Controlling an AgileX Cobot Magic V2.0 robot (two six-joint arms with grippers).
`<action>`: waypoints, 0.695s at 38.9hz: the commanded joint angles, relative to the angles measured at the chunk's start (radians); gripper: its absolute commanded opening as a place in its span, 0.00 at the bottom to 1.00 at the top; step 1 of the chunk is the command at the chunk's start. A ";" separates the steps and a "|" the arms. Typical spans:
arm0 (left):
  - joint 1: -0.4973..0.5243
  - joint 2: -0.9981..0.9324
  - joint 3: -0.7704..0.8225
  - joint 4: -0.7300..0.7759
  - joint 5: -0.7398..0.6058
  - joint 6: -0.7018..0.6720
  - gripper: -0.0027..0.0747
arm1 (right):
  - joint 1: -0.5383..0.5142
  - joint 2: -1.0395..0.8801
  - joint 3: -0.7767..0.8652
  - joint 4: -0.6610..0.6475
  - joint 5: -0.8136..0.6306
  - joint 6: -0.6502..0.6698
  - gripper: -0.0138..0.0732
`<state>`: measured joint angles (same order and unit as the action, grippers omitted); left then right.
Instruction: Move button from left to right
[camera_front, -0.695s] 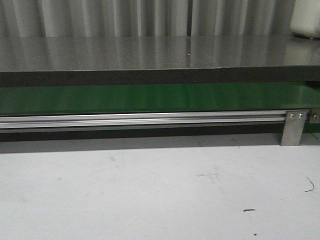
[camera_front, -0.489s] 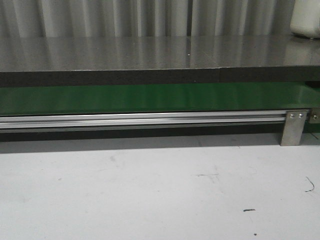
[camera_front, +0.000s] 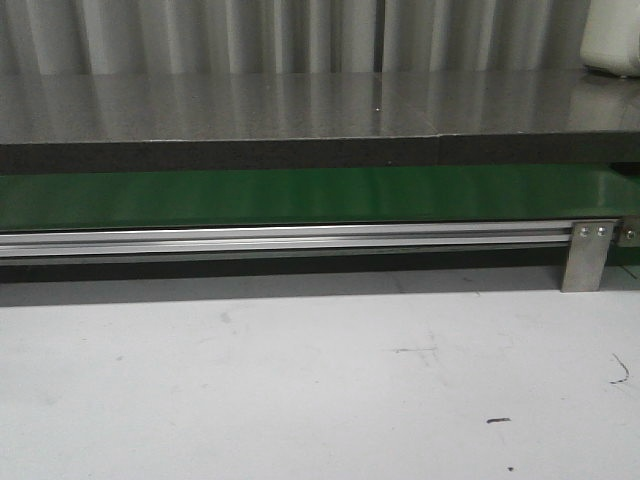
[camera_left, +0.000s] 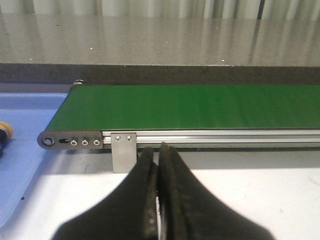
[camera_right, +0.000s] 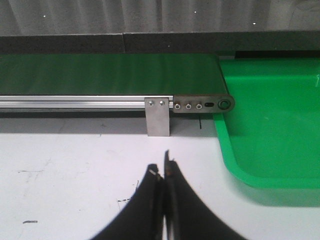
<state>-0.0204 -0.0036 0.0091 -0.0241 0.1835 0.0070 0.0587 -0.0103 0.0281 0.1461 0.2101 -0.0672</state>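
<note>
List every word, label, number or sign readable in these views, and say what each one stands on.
None: no text can be read in any view.
The green belt, its aluminium rail, the mounting bracket, the green bin and the blue tray all look blank.
The object at the blue tray's edge is cut off; no marking shows.
Both grippers, left and right, bear no lettering.

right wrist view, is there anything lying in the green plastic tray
No, the green plastic tray beside the green conveyor belt shows only its bare green floor where visible.
</note>
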 joint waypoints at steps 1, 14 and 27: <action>0.000 -0.018 0.028 -0.009 -0.087 -0.007 0.01 | -0.004 -0.017 -0.009 -0.004 -0.072 -0.002 0.08; 0.000 -0.018 0.028 -0.010 -0.141 -0.007 0.01 | -0.004 -0.017 -0.012 -0.002 -0.156 -0.002 0.08; 0.000 0.011 -0.187 -0.011 -0.337 -0.007 0.01 | -0.004 0.022 -0.322 -0.002 -0.096 -0.002 0.08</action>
<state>-0.0204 -0.0036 -0.0610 -0.0288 -0.1233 0.0070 0.0587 -0.0103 -0.1850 0.1461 0.1598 -0.0672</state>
